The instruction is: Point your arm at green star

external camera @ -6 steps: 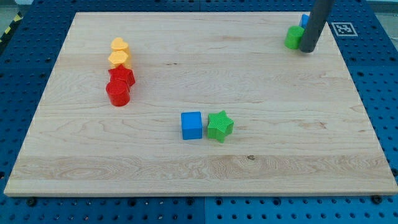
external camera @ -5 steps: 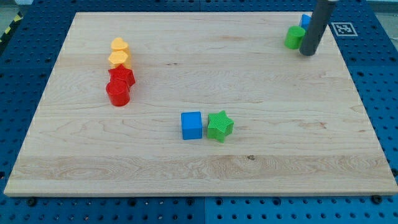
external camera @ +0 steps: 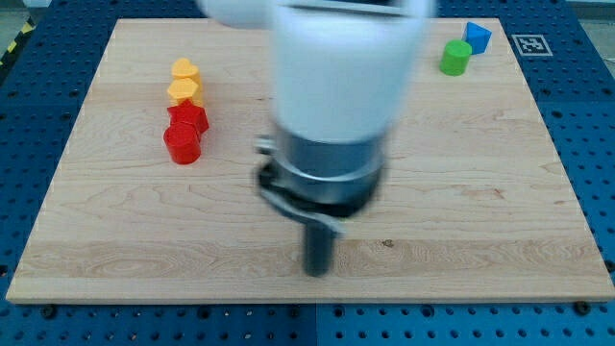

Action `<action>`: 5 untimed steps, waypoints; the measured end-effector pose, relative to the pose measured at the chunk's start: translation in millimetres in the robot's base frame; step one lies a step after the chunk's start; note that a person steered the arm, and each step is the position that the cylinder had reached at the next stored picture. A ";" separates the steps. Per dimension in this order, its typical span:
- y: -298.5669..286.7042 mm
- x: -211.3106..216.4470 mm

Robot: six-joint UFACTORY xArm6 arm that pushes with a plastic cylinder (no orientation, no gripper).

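Observation:
The green star is hidden behind my arm, which fills the middle of the view as a blurred white and grey body. The blue cube that lay beside the star is hidden too. My tip [external camera: 316, 271] touches the board near the view's bottom, just below the middle. Where the tip stands relative to the star cannot be told.
Two yellow blocks [external camera: 184, 82] and two red blocks [external camera: 184, 133] form a column at the view's left. A green cylinder [external camera: 455, 57] and a blue block [external camera: 478, 36] sit at the top right corner. The wooden board [external camera: 500, 192] lies on a blue pegboard.
The arm has swept from the top right corner down to the middle bottom of the board. It now covers the green star and the blue cube. The green cylinder and blue block are uncovered.

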State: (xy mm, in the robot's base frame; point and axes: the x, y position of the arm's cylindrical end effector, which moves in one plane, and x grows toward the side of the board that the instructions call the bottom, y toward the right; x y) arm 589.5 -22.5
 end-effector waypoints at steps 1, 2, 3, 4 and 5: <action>-8.3 -10.9; 5.6 -17.0; 30.6 -31.9; 55.4 -44.8; 67.0 -58.6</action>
